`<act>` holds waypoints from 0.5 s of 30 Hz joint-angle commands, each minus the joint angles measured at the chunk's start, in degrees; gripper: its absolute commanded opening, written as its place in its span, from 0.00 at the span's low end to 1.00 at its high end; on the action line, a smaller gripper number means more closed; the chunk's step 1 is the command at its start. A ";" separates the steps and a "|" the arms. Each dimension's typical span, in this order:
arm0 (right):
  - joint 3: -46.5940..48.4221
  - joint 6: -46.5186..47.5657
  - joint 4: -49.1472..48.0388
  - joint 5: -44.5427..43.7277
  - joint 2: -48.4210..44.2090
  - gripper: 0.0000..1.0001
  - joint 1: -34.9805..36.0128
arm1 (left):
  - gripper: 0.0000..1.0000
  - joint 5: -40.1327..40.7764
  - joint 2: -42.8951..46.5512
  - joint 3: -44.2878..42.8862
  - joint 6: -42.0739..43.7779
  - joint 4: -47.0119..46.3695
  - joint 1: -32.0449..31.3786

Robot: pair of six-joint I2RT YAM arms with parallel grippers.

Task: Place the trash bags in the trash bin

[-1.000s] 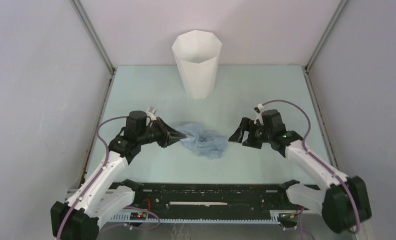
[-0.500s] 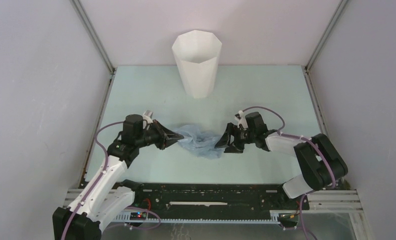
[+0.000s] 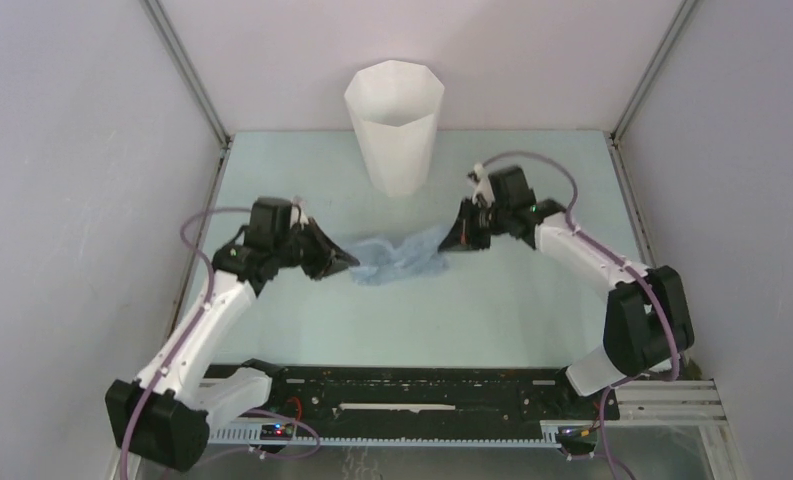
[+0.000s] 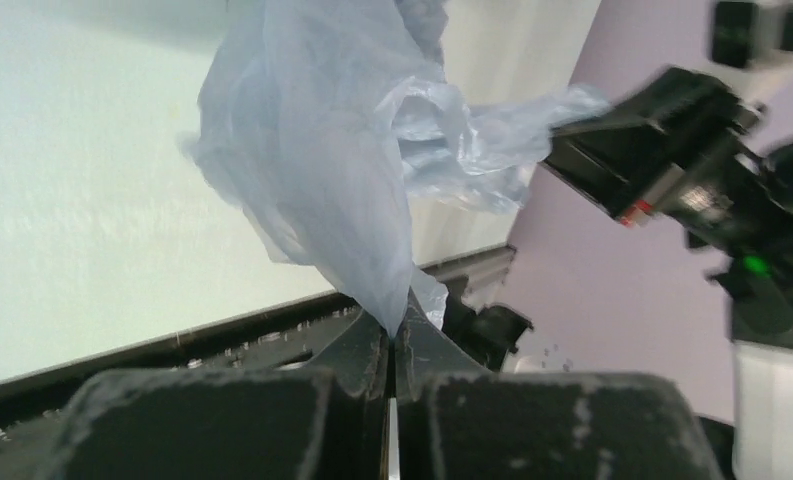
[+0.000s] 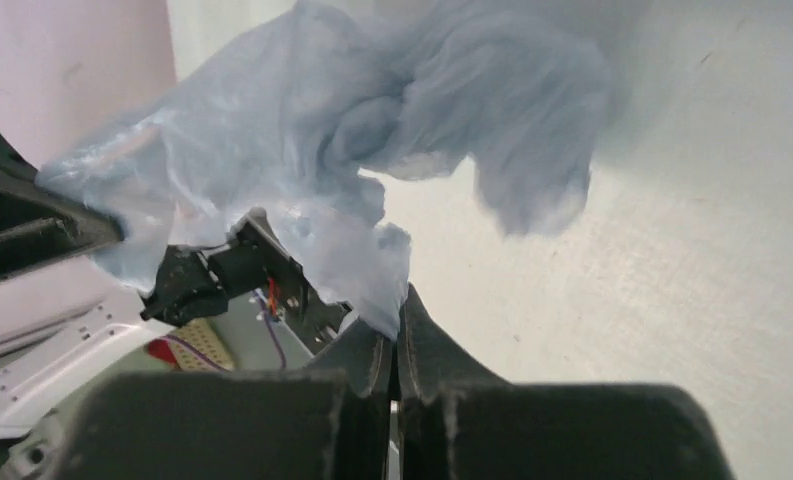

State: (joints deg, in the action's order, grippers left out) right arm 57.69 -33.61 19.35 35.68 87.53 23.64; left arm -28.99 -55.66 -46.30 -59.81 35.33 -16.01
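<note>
Left tool (image 4: 392, 345): fingers pressed together, pinching one corner of the trash bag (image 3: 397, 257). Right tool (image 5: 396, 345): likewise clamped tight, on the film's opposite edge. The bag, crumpled and pale blue, spans between both tools over the worktop (image 3: 492, 300). It is on the near side of the trash bin (image 3: 394, 130) and apart from it. Bin upright, mouth open.

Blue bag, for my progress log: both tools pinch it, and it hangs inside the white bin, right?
No. The left tool and right tool both pinch the blue bag, but it stretches between them, outside the white bin; the top external view shows it.
</note>
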 commanded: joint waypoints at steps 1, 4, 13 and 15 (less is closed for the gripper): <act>21.74 16.12 31.36 -14.42 -3.20 0.00 -1.92 | 0.00 16.55 -8.48 -24.64 18.64 17.08 -0.39; 33.97 20.99 41.31 -24.23 -4.58 0.00 -1.89 | 0.02 34.04 -12.16 -40.11 26.82 25.95 -5.58; 14.08 23.69 37.34 -24.71 -12.52 0.00 -0.10 | 0.00 41.07 -10.80 -13.59 25.97 25.36 -12.88; 8.15 22.51 33.96 -22.60 -14.90 0.00 0.93 | 0.03 35.62 -7.02 -7.51 23.97 20.13 -12.91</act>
State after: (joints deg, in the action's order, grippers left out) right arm 75.29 -12.36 52.12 12.38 71.50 23.33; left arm 8.40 -65.84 -64.45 -34.50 56.53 -28.38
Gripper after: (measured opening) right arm 0.008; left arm 0.014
